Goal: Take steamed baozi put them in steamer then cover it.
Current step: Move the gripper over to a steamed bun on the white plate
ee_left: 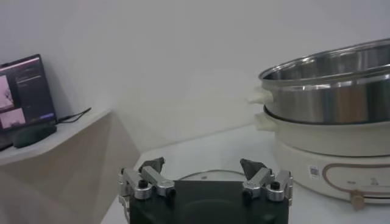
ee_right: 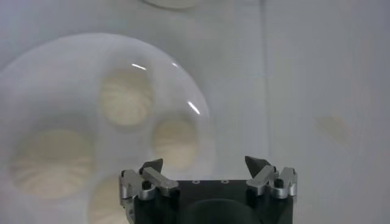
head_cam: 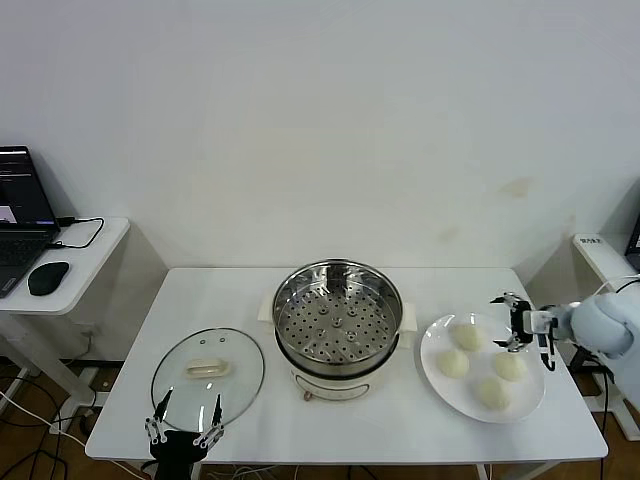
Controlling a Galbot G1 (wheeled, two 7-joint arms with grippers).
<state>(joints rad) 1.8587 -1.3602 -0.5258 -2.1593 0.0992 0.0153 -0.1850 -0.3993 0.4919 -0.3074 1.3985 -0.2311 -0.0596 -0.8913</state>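
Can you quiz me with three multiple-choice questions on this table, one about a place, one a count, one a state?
1. Where does the lid lie?
A. on the steamer
B. on the table, on the steamer's left
C. on the plate

2. How many buns are on the plate?
A. two
B. four
C. six

3. What state is the steamer in?
A. uncovered and empty
B. covered
C. holding a bun

Answers:
1 B, it lies flat beside the steamer, by the left tool.
2 B, four show in the head view, near the open right tool.
3 A, its perforated tray is bare.
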